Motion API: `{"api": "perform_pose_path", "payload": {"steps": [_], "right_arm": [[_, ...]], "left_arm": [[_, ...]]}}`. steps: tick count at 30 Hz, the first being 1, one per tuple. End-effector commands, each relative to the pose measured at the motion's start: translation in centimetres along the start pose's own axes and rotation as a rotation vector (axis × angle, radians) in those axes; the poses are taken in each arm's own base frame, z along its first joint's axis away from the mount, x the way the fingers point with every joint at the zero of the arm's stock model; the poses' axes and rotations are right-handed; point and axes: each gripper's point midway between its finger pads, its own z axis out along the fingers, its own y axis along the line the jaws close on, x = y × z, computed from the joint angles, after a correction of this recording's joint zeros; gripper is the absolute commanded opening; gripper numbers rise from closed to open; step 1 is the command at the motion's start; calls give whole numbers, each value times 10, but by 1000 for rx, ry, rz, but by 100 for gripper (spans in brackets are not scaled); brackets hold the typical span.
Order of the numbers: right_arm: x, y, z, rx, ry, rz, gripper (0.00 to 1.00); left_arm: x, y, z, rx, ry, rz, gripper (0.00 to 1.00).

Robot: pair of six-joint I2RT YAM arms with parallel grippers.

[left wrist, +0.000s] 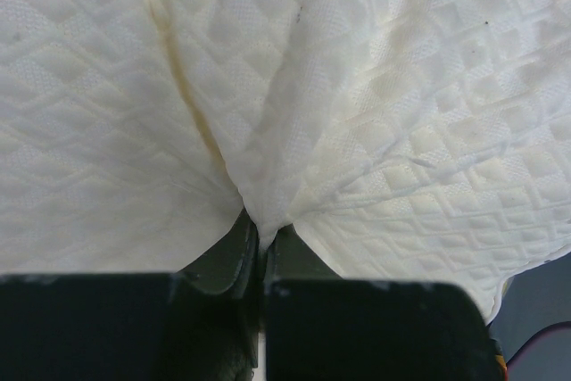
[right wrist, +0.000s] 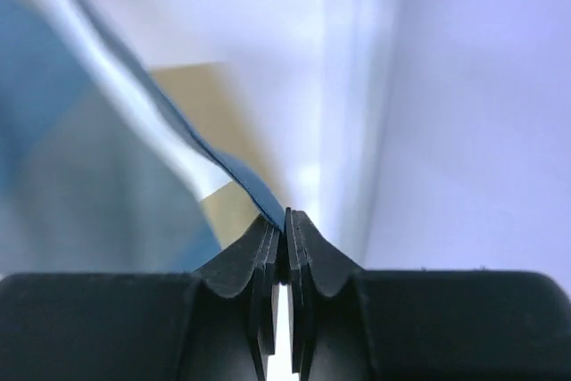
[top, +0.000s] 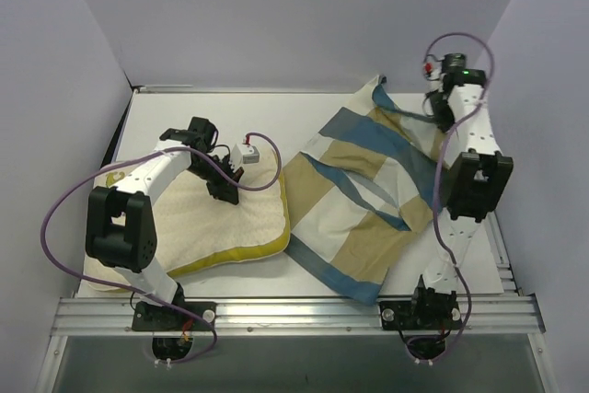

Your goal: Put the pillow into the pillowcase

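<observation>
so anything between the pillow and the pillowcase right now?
Nothing visible. The pillow lies right beside the pillowcase on the table, with their edges about meeting. The left pincer is shut on a pinch of pillow, and the right pincer is shut on the pillowcase's far edge. Which way the case's opening faces can't be told.

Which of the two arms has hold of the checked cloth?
The right one: the right arm's fingers pinch an edge of the blue-and-tan pillowcase, while the left arm's fingers grip the cream pillow.
</observation>
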Motion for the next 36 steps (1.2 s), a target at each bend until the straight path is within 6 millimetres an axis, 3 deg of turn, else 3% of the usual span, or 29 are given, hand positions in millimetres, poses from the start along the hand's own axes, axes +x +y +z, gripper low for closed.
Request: {"api": "perform_pose_path", "payload": {"steps": [1, 2, 6, 8, 11, 12, 13, 14, 15, 17, 18, 19, 20, 22, 23, 26, 29, 36], "right_arm": [[17, -70, -6, 71, 43, 47, 8], [19, -77, -3, 63, 48, 56, 8], [36, -61, 22, -8, 117, 42, 0], [43, -85, 28, 121, 152, 67, 0], [39, -146, 31, 373, 124, 148, 0], [40, -156, 32, 403, 131, 159, 34], [36, -161, 26, 419, 118, 163, 62], [36, -158, 22, 413, 115, 160, 99], [31, -154, 5, 403, 80, 162, 100], [33, -109, 4, 279, 70, 119, 100], [24, -85, -15, 180, -8, 112, 98], [19, -45, -18, 89, -21, 55, 96], [38, -8, -13, -9, 31, 4, 93], [44, 55, -26, -199, 10, -63, 88], [60, 99, -26, -296, 58, -138, 84], [78, 167, -30, -413, 103, -255, 67], [90, 205, -20, -444, 155, -319, 57], [94, 234, 6, -384, 195, -417, 58]], "left_arm": [[-12, -4, -3, 12, -43, 13, 0], [-13, -4, -3, 12, -42, 14, 0], [-11, -1, -2, 6, -32, 12, 0], [-12, -1, -3, 5, -35, 13, 0], [-12, -1, -4, 0, -32, 14, 0], [-12, 0, -4, -4, -28, 17, 0], [-11, 0, -4, -4, -26, 16, 0], [-13, 0, -5, -7, -28, 20, 0], [-13, 0, -5, -6, -28, 18, 0], [-14, -1, -7, -9, -34, 26, 0], [-17, -2, -9, -8, -44, 33, 0], [-18, -3, -10, -7, -47, 34, 0], [-20, -4, -11, -5, -54, 39, 0], [-24, -8, -13, 3, -65, 41, 0], [-25, -11, -14, 8, -67, 46, 0], [-30, -18, -21, 8, -75, 68, 0], [-31, -26, -27, 12, -77, 85, 0], [-22, -40, -32, 23, -74, 83, 0]]}}
